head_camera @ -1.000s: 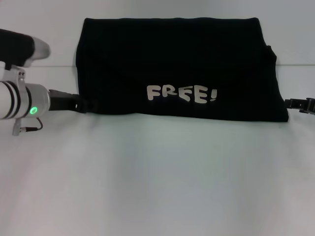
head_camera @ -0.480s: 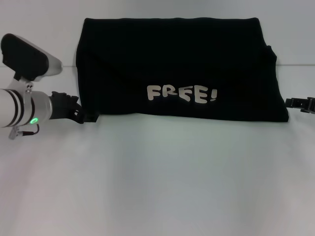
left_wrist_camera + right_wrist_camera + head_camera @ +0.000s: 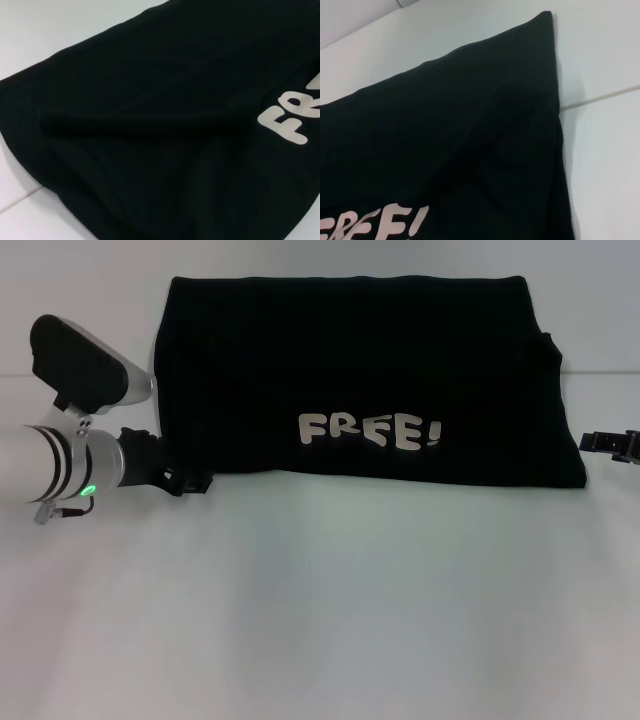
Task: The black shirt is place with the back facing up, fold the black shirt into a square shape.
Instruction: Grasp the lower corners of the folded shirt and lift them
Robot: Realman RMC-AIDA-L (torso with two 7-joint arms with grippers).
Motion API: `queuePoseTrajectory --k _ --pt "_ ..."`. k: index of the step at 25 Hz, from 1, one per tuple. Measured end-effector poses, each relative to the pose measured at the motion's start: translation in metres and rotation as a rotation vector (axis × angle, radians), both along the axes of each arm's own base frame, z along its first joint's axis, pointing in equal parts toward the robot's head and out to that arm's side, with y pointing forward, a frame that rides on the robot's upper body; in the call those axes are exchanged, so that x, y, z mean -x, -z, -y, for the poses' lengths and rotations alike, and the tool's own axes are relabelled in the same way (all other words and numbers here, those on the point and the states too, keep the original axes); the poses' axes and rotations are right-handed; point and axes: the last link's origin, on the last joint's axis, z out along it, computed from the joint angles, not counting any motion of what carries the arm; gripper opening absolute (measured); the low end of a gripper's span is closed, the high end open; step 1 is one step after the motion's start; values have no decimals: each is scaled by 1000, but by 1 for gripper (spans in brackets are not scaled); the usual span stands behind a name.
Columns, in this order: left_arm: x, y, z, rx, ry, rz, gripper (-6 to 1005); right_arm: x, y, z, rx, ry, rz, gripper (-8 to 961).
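The black shirt (image 3: pixel 360 360) lies folded into a wide rectangle on the white table (image 3: pixel 320 620). Cream "FREE!" lettering (image 3: pixel 368 430) faces up along its near edge. My left gripper (image 3: pixel 190 481) is low over the table at the shirt's near left corner, just outside the cloth. My right gripper (image 3: pixel 598 443) pokes in from the right edge of the head view, a little off the shirt's near right corner. The left wrist view shows the shirt (image 3: pixel 150 125) with a soft ridge across it. In the right wrist view the shirt (image 3: pixel 445 125) ends in a far corner.
A seam in the table (image 3: pixel 600 370) runs left to right behind the shirt's middle. Bare white tabletop stretches from the shirt's near edge to the front. My left forearm (image 3: pixel 60 465) lies over the table at the left.
My left gripper has come down a little at the shirt's near left corner, and its wrist has turned. The right gripper drew slightly back to the right. The shirt has not moved.
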Motion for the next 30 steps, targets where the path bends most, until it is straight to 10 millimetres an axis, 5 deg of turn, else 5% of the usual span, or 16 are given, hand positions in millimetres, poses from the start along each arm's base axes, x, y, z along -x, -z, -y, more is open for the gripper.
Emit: queuePoseTrajectory --k 9,14,17,23,30 --pt "-3 4 0 17 25 -27 778 0 -3 -1 -6 0 4 625" --pt "-7 4 -3 13 34 -29 589 -1 -4 -1 -7 -1 6 625" --pt "-8 4 -3 12 37 -30 353 -1 -4 -1 -4 -2 8 625" --pt "-9 2 -6 -8 40 -31 129 0 -3 -1 -2 -3 8 625" --pt "-11 -6 -13 -53 44 -34 56 4 3 2 38 -23 -12 625"
